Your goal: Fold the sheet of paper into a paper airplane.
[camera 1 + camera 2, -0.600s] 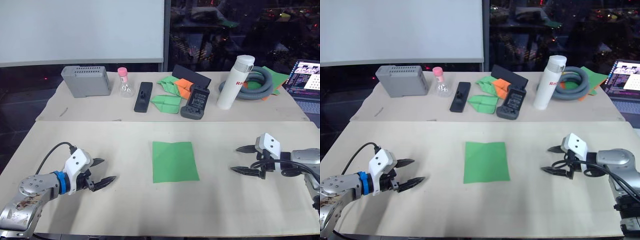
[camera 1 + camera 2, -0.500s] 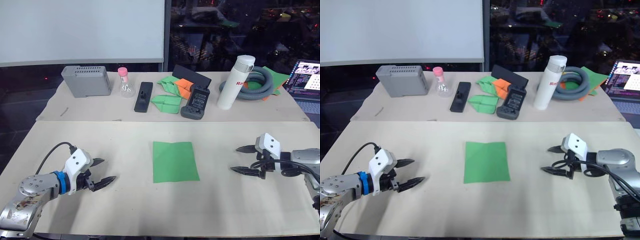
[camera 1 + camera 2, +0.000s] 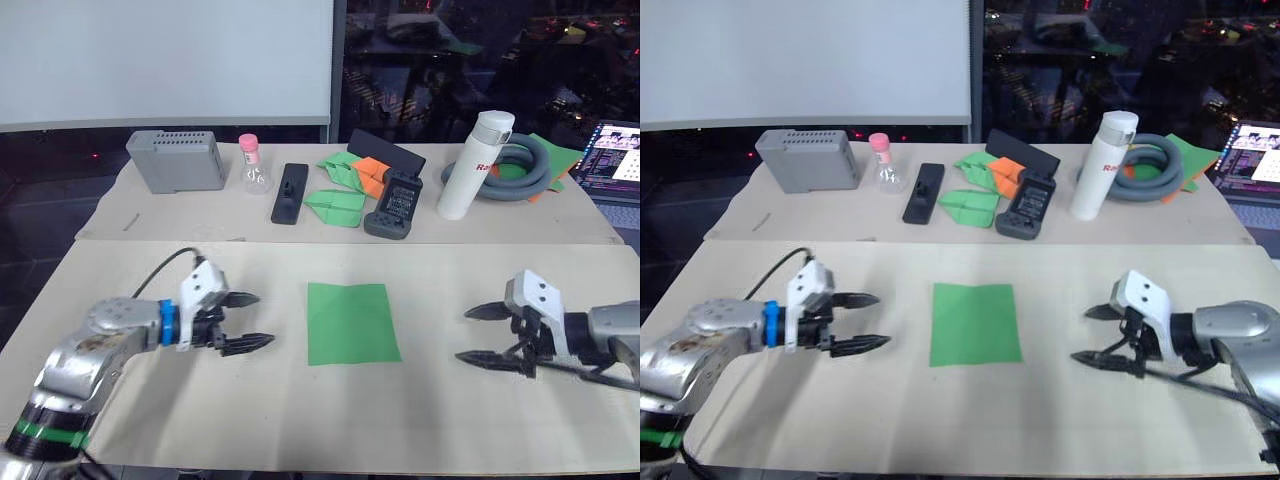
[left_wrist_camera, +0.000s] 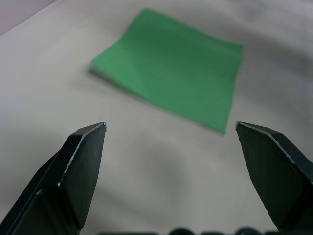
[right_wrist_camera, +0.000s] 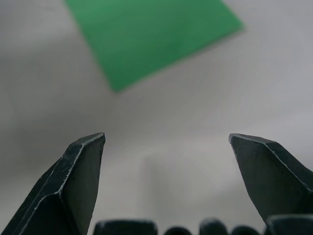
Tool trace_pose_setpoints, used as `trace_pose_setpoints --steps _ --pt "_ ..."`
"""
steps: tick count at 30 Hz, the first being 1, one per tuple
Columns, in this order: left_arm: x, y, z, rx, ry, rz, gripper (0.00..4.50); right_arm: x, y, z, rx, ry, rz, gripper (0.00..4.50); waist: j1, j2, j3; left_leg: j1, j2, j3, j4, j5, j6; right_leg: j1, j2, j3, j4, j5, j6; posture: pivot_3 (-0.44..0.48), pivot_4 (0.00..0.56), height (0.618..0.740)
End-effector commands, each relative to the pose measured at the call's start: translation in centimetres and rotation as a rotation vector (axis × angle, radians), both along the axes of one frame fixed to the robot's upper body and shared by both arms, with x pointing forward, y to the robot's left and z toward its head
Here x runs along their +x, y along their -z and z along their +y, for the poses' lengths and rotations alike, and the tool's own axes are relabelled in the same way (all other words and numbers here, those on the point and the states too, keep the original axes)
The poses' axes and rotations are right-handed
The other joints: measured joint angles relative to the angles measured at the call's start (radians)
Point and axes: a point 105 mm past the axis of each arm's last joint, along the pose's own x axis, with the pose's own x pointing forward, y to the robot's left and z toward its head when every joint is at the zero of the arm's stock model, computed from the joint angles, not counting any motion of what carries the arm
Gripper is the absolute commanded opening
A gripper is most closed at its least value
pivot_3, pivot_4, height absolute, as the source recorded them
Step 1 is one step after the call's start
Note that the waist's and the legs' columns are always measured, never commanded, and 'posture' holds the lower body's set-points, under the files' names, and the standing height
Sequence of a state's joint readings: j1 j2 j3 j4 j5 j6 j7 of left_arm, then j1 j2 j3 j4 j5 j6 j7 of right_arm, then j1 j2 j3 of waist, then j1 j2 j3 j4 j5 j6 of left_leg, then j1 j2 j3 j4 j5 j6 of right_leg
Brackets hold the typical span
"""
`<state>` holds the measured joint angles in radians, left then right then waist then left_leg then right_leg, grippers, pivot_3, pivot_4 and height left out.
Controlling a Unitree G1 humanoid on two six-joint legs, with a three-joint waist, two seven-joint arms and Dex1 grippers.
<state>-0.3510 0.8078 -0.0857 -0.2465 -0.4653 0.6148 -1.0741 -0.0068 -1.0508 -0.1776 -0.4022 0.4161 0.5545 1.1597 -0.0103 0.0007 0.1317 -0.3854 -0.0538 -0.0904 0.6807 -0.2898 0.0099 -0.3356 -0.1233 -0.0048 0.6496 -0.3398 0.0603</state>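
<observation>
Approach step: flat sheet of paper [image 3: 353, 322]; left gripper [image 3: 253, 320] at nine o'clock, right gripper [image 3: 487, 335] at three, both wide; next, pinch an edge.

Far table, left to right: grey vented plastic box [image 3: 176, 161], small pink-capped clear bottle [image 3: 251, 166], black flat handset [image 3: 288, 193], green & orange folded papers [image 3: 349, 182], black handheld device w/ buttons [image 3: 396, 205], white cylindrical flask [image 3: 473, 166], coiled grey hose [image 3: 520, 166] — open laptop [image 3: 614, 149] at the right edge.
</observation>
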Motion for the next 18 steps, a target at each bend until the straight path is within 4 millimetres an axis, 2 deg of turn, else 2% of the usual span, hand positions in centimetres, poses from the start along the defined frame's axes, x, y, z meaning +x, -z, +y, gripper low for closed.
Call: trace_pose_setpoints --steps 1,4,5,8,11,13,16,18 --pt "1.7 -0.5 -1.6 0.016 0.029 -0.055 4.50 -0.9 -1.3 1.4 0.018 0.018 -0.070 4.48 0.001 -0.002 0.001 0.000 -0.001 0.000 0.001 0.000 0.000 0.000 0.000 0.000 0.000 0.000 0.000 0.000 0.150 0.740" --pt "3.2 -0.9 -3.0 0.012 0.050 -0.094 4.50 -1.7 -1.2 1.9 0.035 0.061 -0.082 4.48 -0.001 -0.003 0.002 -0.001 -0.002 0.000 0.002 0.000 0.001 0.000 0.000 -0.001 0.000 0.000 0.000 0.000 0.150 0.740" --pt "3.8 -1.0 -3.4 0.004 0.047 -0.100 4.24 -1.7 -1.1 2.1 0.041 0.079 -0.092 4.50 -0.001 -0.004 0.002 -0.002 -0.002 0.000 0.003 0.000 0.001 0.000 0.000 -0.001 0.001 0.000 0.001 0.000 0.150 0.740" --pt "4.7 -0.5 -4.4 0.024 0.067 -0.116 3.42 -1.3 -1.0 2.3 0.034 0.128 -0.133 4.50 -0.003 -0.004 0.002 -0.002 -0.002 0.000 0.005 0.000 0.001 0.000 0.000 -0.002 0.002 0.000 0.001 0.000 0.150 0.740" --pt "5.0 1.1 -6.0 0.112 0.104 -0.137 2.32 0.3 -1.2 2.2 0.019 0.181 -0.238 4.50 -0.005 -0.005 0.003 -0.001 -0.002 0.000 0.005 0.000 0.001 0.000 0.000 -0.002 0.003 0.000 0.001 0.000 0.150 0.740" --pt "4.9 2.2 -6.7 0.171 0.116 -0.154 1.61 0.8 -0.6 2.2 -0.018 0.189 -0.257 4.50 -0.004 -0.005 0.003 -0.001 -0.003 0.000 0.005 0.000 0.001 -0.001 0.000 -0.002 0.005 0.000 0.001 0.000 0.150 0.740" --pt "4.7 3.7 -6.8 0.218 0.091 -0.129 0.67 1.9 -0.2 2.1 -0.015 0.236 -0.284 4.50 -0.004 -0.006 0.003 -0.001 -0.003 -0.001 0.005 0.000 0.001 -0.001 0.000 -0.002 0.006 0.000 0.001 0.000 0.150 0.740" --pt "4.5 5.4 -6.4 0.262 0.063 -0.104 0.03 3.5 -0.2 2.3 0.034 0.284 -0.324 4.50 -0.009 -0.006 0.003 -0.001 -0.003 -0.001 0.005 0.000 0.001 -0.001 0.000 -0.002 0.007 0.000 0.001 0.000 0.150 0.740"
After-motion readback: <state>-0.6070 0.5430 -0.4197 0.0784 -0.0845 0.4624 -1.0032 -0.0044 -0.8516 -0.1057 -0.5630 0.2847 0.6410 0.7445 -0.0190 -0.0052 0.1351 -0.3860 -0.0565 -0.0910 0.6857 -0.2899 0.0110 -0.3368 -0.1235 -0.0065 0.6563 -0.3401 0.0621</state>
